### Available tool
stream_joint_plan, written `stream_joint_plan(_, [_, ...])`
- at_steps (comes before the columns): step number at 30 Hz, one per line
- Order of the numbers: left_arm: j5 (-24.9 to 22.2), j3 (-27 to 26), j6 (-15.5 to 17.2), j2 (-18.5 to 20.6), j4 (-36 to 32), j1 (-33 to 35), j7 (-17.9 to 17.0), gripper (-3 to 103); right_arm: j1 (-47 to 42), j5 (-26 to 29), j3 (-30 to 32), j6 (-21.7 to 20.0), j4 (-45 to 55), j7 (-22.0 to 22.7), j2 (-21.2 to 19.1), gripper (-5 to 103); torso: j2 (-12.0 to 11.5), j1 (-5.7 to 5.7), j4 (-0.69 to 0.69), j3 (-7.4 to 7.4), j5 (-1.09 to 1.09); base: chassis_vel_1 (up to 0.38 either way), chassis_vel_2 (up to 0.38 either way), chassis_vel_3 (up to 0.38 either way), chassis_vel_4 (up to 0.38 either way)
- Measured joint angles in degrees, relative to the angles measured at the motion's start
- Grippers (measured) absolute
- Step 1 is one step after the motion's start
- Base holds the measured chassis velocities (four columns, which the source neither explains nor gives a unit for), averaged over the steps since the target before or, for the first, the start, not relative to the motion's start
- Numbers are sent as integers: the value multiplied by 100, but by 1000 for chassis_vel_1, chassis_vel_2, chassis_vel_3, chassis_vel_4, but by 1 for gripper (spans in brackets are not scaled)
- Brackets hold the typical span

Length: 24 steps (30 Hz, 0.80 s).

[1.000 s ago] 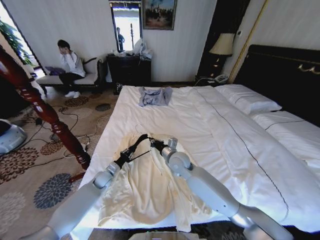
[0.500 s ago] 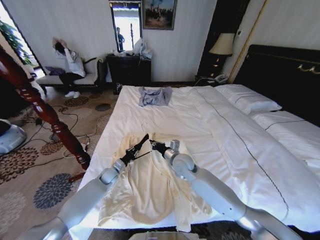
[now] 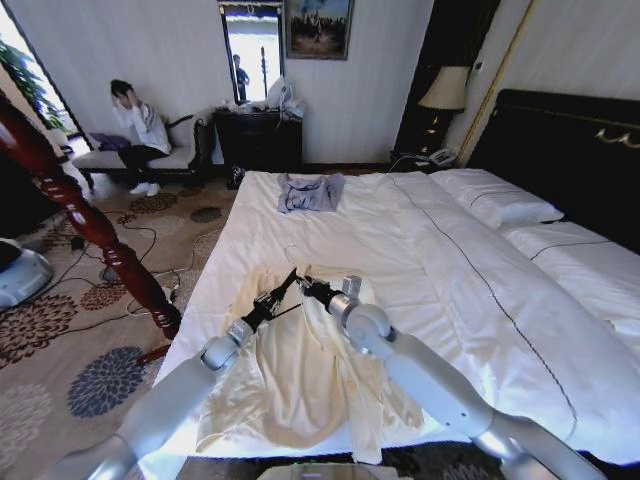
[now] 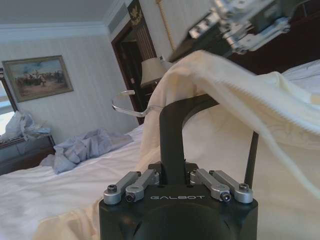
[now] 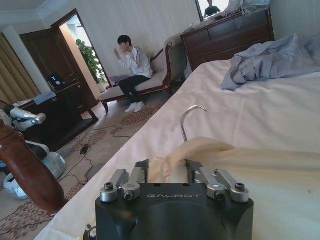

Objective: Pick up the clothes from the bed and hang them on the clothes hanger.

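We have both grippers at the collar end of the clothes (image 3: 300, 375), which lie spread across the near part of the bed (image 3: 420, 260). Our left gripper (image 3: 272, 299) has its fingers together, clamped on the black arm of the clothes hanger (image 4: 172, 125); in the left wrist view the bar runs straight out from between the fingers and disappears under the cream fabric. Our right gripper (image 3: 312, 290) sits just beside the left one and is opening, loosening its hold on a fold of the collar (image 5: 172, 162). Just beyond the right fingers the hanger's small hook (image 5: 189, 119) stands up above the cloth. A grey-blue garment (image 3: 308, 192) lies well beyond both grippers, far up the sheet, and a dark-red post (image 3: 80, 215) stands off to the left arm's outer side.

We judge the garment light, soft and limp: it drapes and sags wherever it is unsupported, and the thin fabric will likely slide along the smooth hanger arm. The collar and shoulder seams look like the sensible places to hold, since they keep some shape. The hanger seems stiff but slender, best gripped on its arm near the hook so it cannot twist. The long sleeves trail toward us and may drag on the sheet.
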Motion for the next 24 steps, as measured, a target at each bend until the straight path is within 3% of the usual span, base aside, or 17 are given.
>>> stream_joint_plan(6, [-11, 13, 0, 5, -21, 10, -2, 20, 84, -53, -14, -220, 13, -28, 1, 68, 0, 0, -1, 0, 0, 0, 0, 0, 0])
stream_joint_plan(9, [-19, 16, 0, -10, -25, 5, -8, 20, 89, -30, -3, -295, 48, -91, -19, 73, 0, 0, 0, 0, 0, 0, 0, 0, 0])
stream_joint_plan(12, [-43, 17, 0, -34, -25, 0, -20, 20, 101, -12, 45, -307, 119, -174, -55, 89, 0, 0, -2, 0, 0, 0, 0, 0, 0])
stream_joint_plan(14, [-52, 9, 0, -34, -27, 5, -20, 20, 103, -68, 99, -226, 121, -173, -52, 95, 0, 0, -1, 0, 0, 0, 0, 0, 0])
stream_joint_plan(17, [-67, -13, 0, -11, -51, 26, -19, 20, 99, -204, 211, -74, 103, -157, -68, 98, 0, 0, 0, 0, 0, 0, 0, 0, 0])
stream_joint_plan(24, [-152, -205, 0, 192, -242, 210, -1, 20, -214, -1434, 726, 333, -45, -369, -614, 100, 0, 0, -2, 0, 1, 0, 0, 0, 0])
